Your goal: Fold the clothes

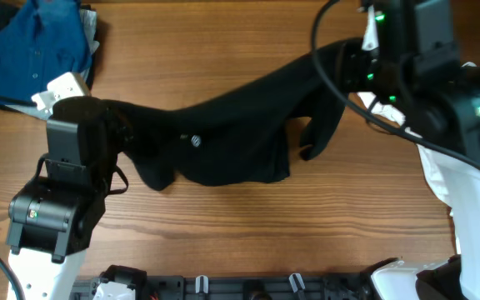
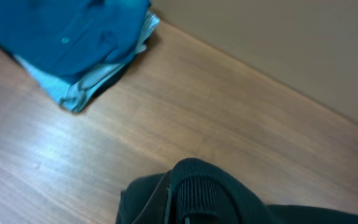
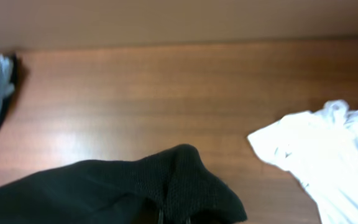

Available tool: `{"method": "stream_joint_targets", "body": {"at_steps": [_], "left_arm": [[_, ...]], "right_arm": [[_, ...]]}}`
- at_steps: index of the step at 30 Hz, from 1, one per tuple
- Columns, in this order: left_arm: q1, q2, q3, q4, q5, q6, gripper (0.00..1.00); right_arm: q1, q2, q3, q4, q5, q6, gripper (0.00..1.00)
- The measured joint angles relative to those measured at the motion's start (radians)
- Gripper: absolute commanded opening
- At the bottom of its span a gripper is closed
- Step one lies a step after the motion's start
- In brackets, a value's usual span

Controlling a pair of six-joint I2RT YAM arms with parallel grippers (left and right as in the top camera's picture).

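We hold the black garment (image 1: pixel 232 133) stretched over the table (image 1: pixel 223 42), our left gripper (image 1: pixel 113 117) and right gripper (image 1: pixel 350 65) each clenched on one bunched end

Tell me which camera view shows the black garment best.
Overhead. It shows nearly all of the black garment stretched across the table. The left wrist view catches only a bunched ribbed bit; the right wrist view only one dark fold.

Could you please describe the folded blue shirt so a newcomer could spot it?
On the wooden table, look to the far left corner. The folded blue button-up shirt tops a small pile there; unlike the long black garment spread mid-table, it is blue and folded.
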Motion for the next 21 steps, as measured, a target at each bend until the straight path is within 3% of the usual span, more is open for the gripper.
{"method": "stream_joint_targets", "body": {"at_steps": [8,14,21], "left_arm": [[0.0,0.0,0.026,0.055,0.022,0.035,0.04],[0.0,0.002,0.146,0.062,0.029,0.058,0.04],[0.0,0.001,0.279,0.111,0.029,0.139,0.04]], "right_arm": [[-0.095,-0.007,0.14,-0.025,0.015,-0.022,0.04],[-0.126,-0.018,0.2,-0.037,0.019,-0.05,0.04],[-0.126,-0.027,0.21,0.097,0.072,-0.112,0.04]]}}
